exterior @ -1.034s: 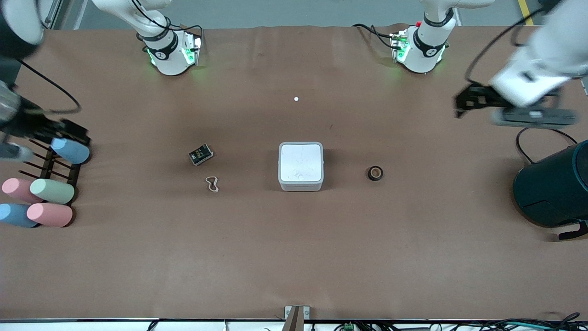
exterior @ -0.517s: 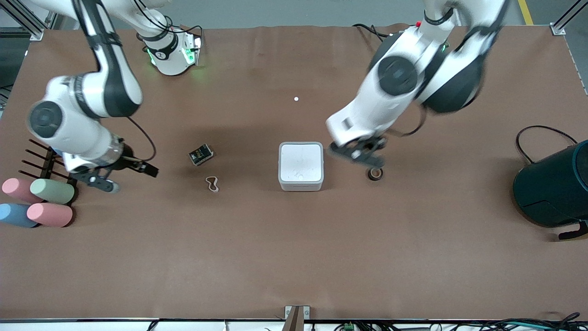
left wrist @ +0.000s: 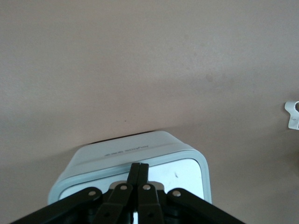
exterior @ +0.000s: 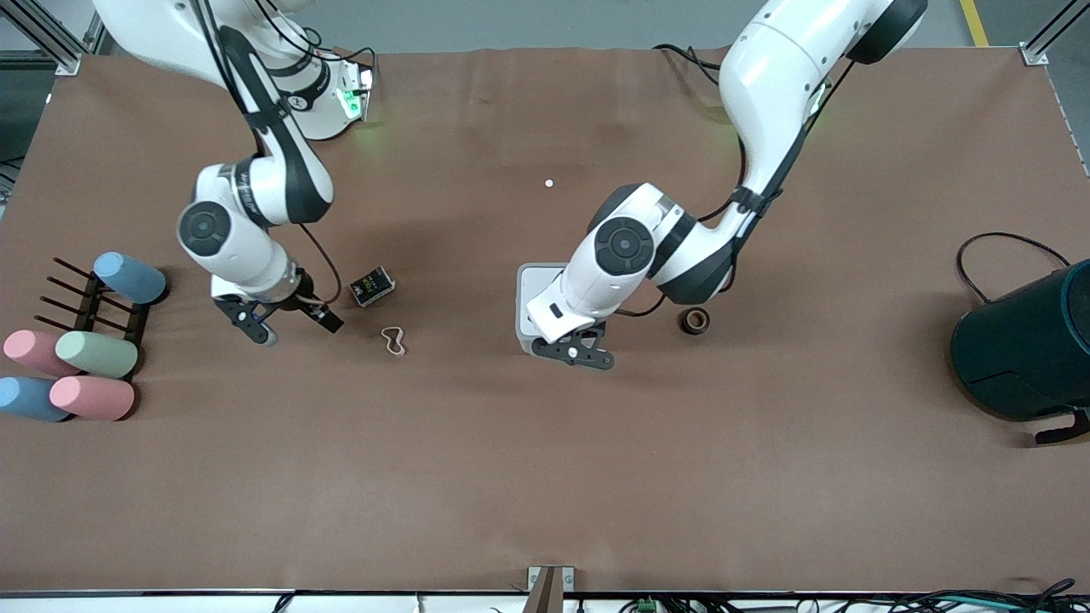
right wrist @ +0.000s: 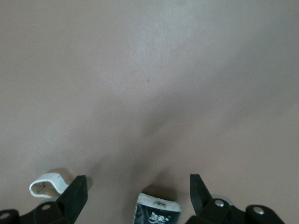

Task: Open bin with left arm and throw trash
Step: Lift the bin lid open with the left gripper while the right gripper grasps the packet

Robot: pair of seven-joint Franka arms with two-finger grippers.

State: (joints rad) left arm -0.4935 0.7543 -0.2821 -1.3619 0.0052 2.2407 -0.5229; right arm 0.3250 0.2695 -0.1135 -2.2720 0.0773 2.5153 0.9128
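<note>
- The bin (exterior: 530, 294) sits at the centre of the front view, lid down; most of it is hidden under the left arm (exterior: 673, 230), which comes in from the upper right of the frame.
- The left gripper (exterior: 572, 352) is over the bin's edge nearest the front camera. Its fingers (left wrist: 138, 173) are pressed together with nothing between them, and in the left wrist view their tips sit over the white lid (left wrist: 182, 173) near its front rim.
- The right gripper (exterior: 285, 324) is left of centre in the front view, low over the table (exterior: 545, 477). Its fingers (right wrist: 77, 193) are spread wide and hold nothing.
- The black snack packet (exterior: 372, 286) lies just beside the right gripper, toward the bin; in the right wrist view it shows between the spread fingers at the bottom edge (right wrist: 157, 210).
- The rubber band (exterior: 392, 340) lies near the packet, a little lower in the frame.
- The tape roll (exterior: 695, 321) lies right of the bin, close under the left arm's elbow.
- A small white dot (exterior: 549, 183) sits above the bin in the frame.
- A rack with pastel cups (exterior: 85, 353) is at the left edge; a dark teal cylinder (exterior: 1026, 345) is at the right edge.
</note>
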